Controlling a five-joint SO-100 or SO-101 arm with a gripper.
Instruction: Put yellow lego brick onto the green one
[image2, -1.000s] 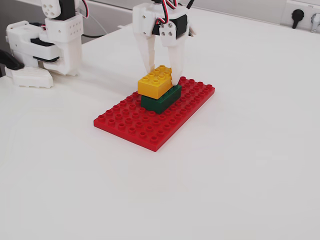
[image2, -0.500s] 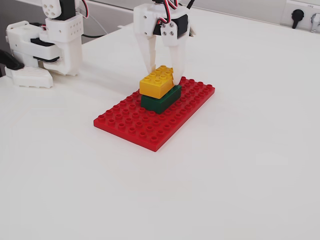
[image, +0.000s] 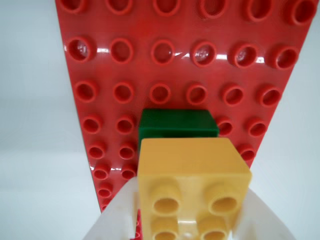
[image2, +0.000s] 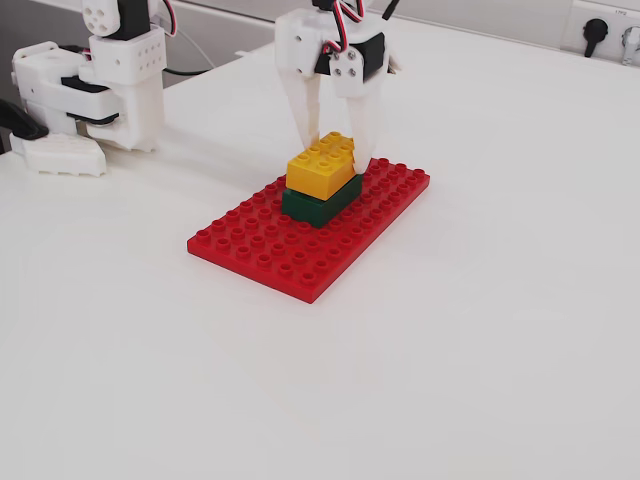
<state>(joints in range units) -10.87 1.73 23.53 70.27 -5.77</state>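
Two claw (image2: 338, 152) fingers clamping yellow brick (image2: 321, 166)

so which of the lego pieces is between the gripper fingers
The bright yellow chunky plastic brick; the white gripper straddles it. The dark green brick sits beneath, on the flat red baseplate.

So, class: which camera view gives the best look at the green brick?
The fixed view. There the green brick shows its long side and end, sitting on the red baseplate under the yellow brick. In the wrist view only a strip of it shows beyond the yellow brick; its studs are hidden in both.
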